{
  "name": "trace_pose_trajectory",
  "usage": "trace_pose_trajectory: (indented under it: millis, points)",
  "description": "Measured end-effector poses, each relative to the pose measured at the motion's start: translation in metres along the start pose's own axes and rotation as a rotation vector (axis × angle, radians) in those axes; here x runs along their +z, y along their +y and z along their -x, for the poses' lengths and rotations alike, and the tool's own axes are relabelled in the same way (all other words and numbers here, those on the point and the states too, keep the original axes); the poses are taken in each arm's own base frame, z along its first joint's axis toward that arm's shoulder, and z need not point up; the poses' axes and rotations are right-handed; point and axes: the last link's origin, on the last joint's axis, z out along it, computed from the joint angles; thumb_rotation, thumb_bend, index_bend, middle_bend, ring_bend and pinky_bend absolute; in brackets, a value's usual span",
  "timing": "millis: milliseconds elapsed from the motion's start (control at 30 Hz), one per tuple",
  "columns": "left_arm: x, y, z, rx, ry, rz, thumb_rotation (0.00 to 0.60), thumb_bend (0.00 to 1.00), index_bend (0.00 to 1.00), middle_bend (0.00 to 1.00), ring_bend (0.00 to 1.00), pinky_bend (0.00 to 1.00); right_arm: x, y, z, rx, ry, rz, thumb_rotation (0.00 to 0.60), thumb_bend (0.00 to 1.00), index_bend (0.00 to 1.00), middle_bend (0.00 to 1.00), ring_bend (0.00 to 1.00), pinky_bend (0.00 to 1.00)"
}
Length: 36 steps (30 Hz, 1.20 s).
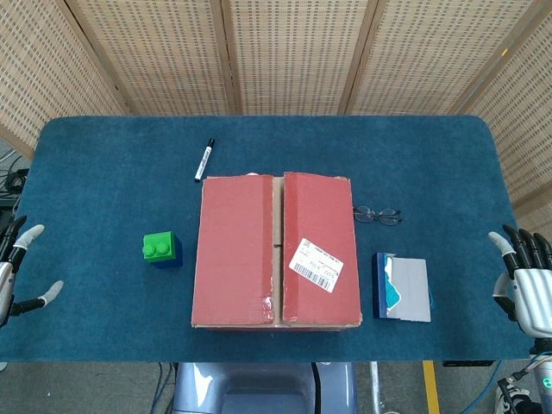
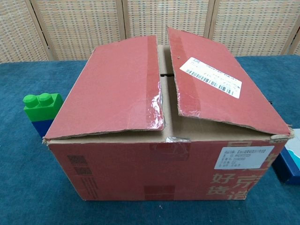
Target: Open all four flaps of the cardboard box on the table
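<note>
Your cardboard box with top flaps slightly lifted in chest view, head view alone showing marker, glasses, your left hand and right hand, both seemingly released and empty.

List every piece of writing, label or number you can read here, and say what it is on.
"好" and "京": front wall of the cardboard box, remaining characters cut off.
Shipping label on the right top flap: barcode, print too small.
White sticker on the front wall: blurred.
Marker: nothing legible.
</note>
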Motion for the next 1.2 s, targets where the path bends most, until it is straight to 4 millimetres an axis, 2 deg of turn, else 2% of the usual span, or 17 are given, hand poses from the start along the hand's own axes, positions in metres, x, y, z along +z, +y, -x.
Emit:
trace_pose_trajectory:
  millis: [300, 500, 733, 967, 1200]
  points:
    - [0.0, 0.003, -0.003, 0.0, 0.012, 0.005, 0.497, 0.26, 0.11, 0.0, 0.0, 0.0, 0.001, 0.002, -0.001, 0.012, 0.005, -0.005, 0.6, 0.88, 0.12, 0.07, 0.0, 0.0]
    - [0.0, 0.006, -0.009, 0.001, 0.037, 0.013, 0.497, 0.26, 0.11, 0.0, 0.0, 0.0, 0.004, 0.001, -0.002, 0.029, 0.008, -0.017, 0.6, 1.0, 0.12, 0.09, 0.0, 0.0]
    - [0.002, 0.009, -0.014, -0.004, 0.032, 0.025, 0.497, 0.26, 0.11, 0.0, 0.0, 0.0, 0.019, -0.008, -0.005, 0.077, -0.008, -0.095, 0.6, 1.0, 0.12, 0.13, 0.0, 0.0]
    - [0.005, 0.013, -0.021, 0.003, 0.041, 0.036, 0.498, 0.25, 0.11, 0.0, 0.0, 0.0, 0.04, -0.036, -0.012, 0.152, -0.055, -0.255, 0.6, 1.0, 0.15, 0.17, 0.0, 0.0]
    - [0.009, 0.019, -0.023, 0.003, 0.032, 0.059, 0.497, 0.25, 0.11, 0.0, 0.0, 0.0, 0.063, -0.088, -0.02, 0.266, -0.152, -0.463, 0.6, 1.0, 0.18, 0.17, 0.0, 0.0]
